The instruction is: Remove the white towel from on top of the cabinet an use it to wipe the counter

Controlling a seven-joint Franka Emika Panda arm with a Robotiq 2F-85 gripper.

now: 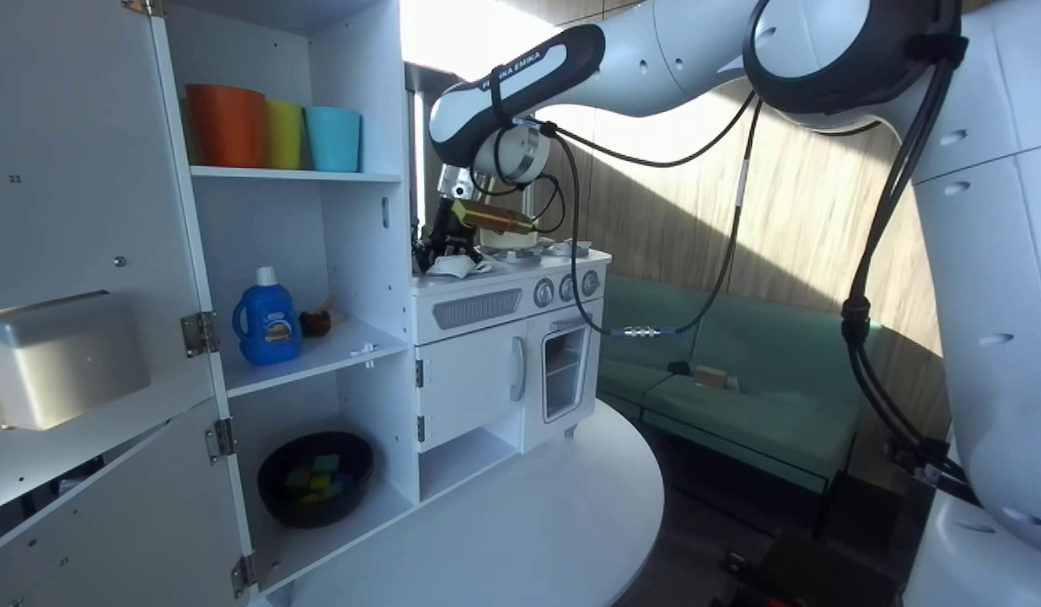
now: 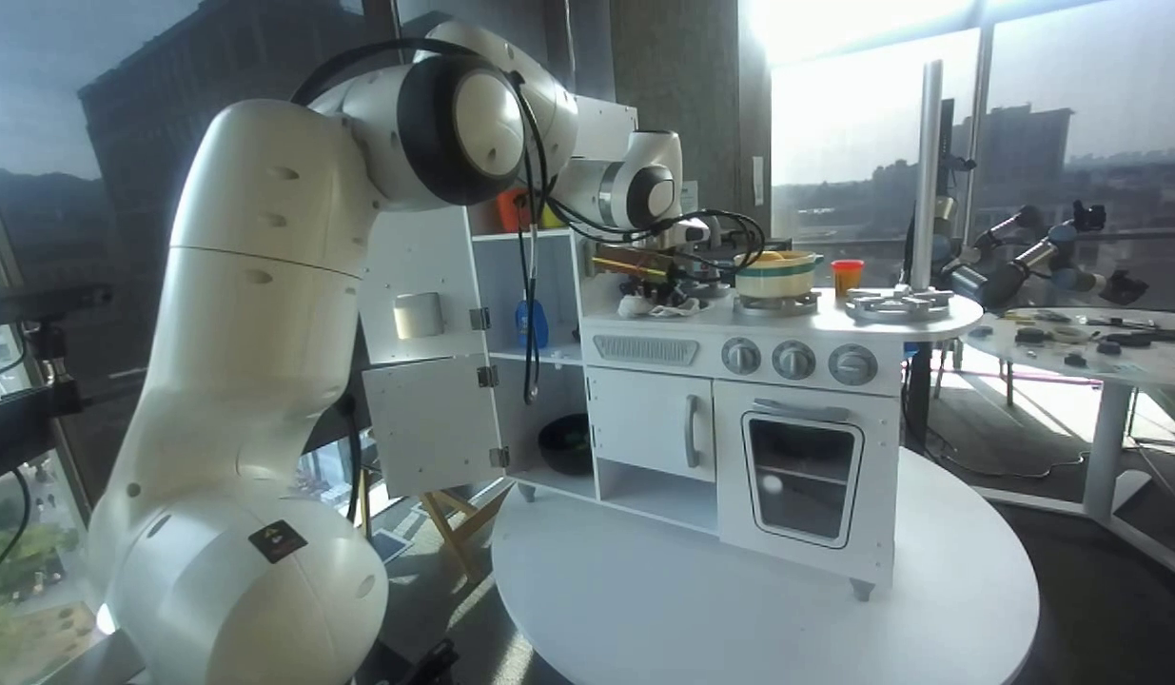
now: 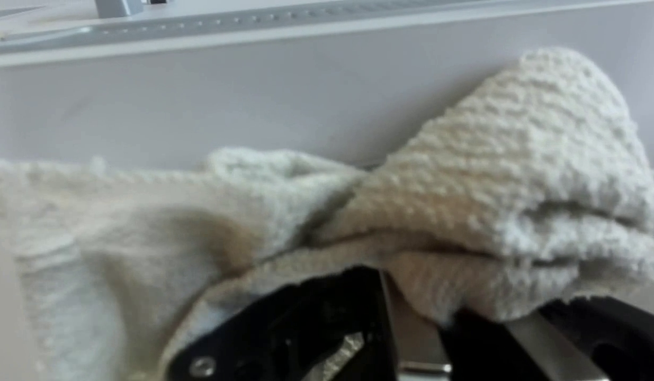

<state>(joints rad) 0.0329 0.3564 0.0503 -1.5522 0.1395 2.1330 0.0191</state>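
White towel point(image 3: 417, 211) in the jaws' pinch, loose folds to either side.

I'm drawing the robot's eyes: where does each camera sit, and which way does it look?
In an exterior view: beside the arm, facing the cabinet, sofa beyond; the arm crosses top and right.
In an exterior view: beside the arm, nearer the oven, facing its front, windows beyond; the arm fills the left.
Wrist view: on the wrist, looking closely at the towel; only the robot's jaws show, at the bottom, partly hidden, so I can't tell if they're shut.
Both exterior views share the arm, cabinet, oven, bottle and bowl.
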